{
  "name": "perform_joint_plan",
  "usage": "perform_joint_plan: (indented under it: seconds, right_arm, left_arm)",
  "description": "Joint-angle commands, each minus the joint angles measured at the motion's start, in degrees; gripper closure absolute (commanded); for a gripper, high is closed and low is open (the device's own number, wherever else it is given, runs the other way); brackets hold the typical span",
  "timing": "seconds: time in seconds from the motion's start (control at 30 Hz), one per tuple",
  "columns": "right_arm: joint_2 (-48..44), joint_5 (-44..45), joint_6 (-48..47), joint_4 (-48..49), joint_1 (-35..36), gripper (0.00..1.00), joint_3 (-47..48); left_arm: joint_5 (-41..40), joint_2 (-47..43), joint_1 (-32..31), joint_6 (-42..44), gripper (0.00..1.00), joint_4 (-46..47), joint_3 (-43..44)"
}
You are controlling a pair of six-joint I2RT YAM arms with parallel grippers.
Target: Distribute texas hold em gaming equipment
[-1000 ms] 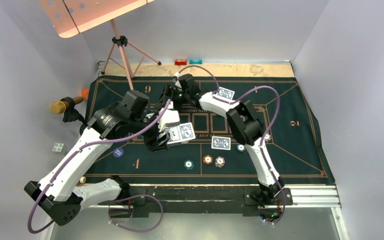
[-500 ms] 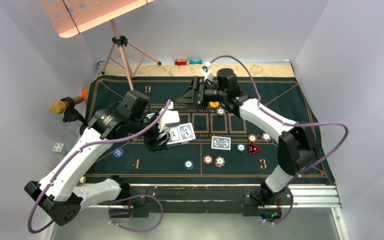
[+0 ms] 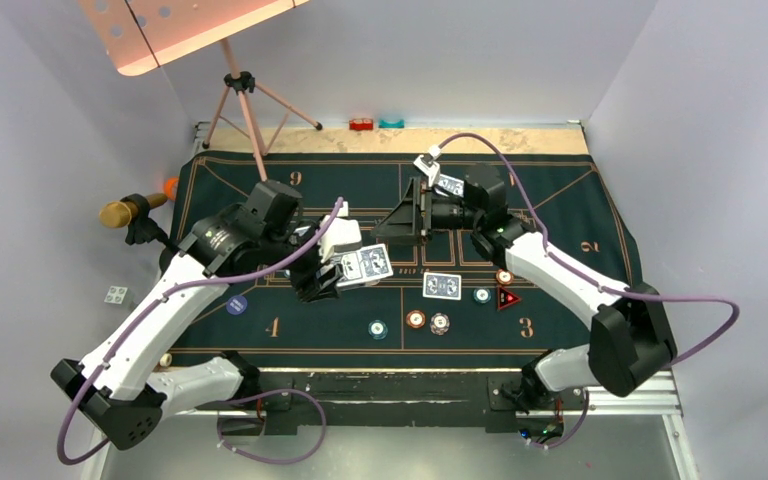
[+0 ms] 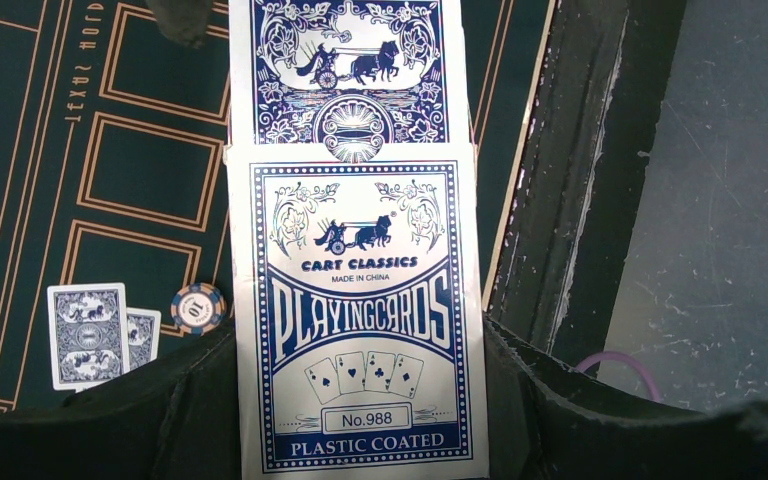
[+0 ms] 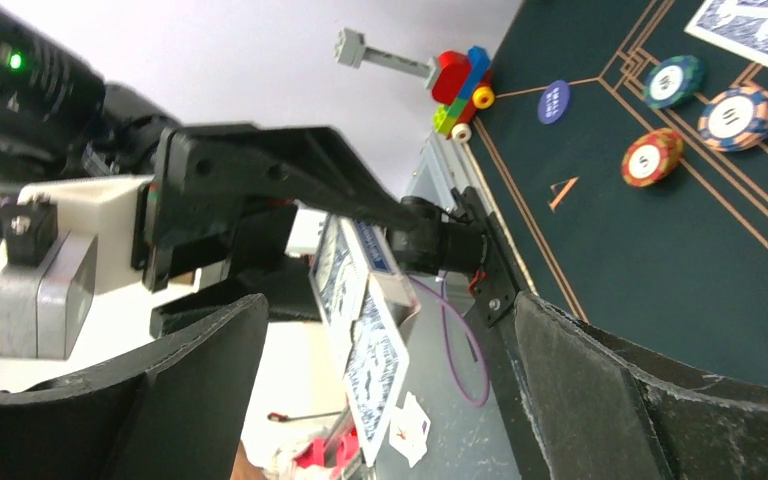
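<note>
You see the card box (image 4: pixel 358 320) cropped at its lower end in the left wrist view; on the felt mat (image 4: pixel 20 160), one playing card (image 4: pixel 144 338) half hides behind a second card (image 4: pixel 86 333).

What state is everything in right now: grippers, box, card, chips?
Box, held tilted, top open, cards showing.
Left gripper, shut on Box.
Right gripper, open, empty.
Card, face down on mat.
Chips, lying flat, unstacked.
</note>
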Motion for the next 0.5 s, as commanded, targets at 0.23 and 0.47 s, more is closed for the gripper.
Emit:
perform_joint_plan:
  seconds: [0.23,0.47]
  right_arm:
    - [0.00,-0.68,-0.54,3.13,6.61,0.01,-2.16]
    - [-0.05,-1.40,1.87,6.34,6.45,0.25,-5.05]
  left_arm:
    - [0.91,1.20,0.35,-1.89,1.00,3.80,2.94]
    - [0.63,0.90,0.34,-1.89,1.00,3.57,3.28]
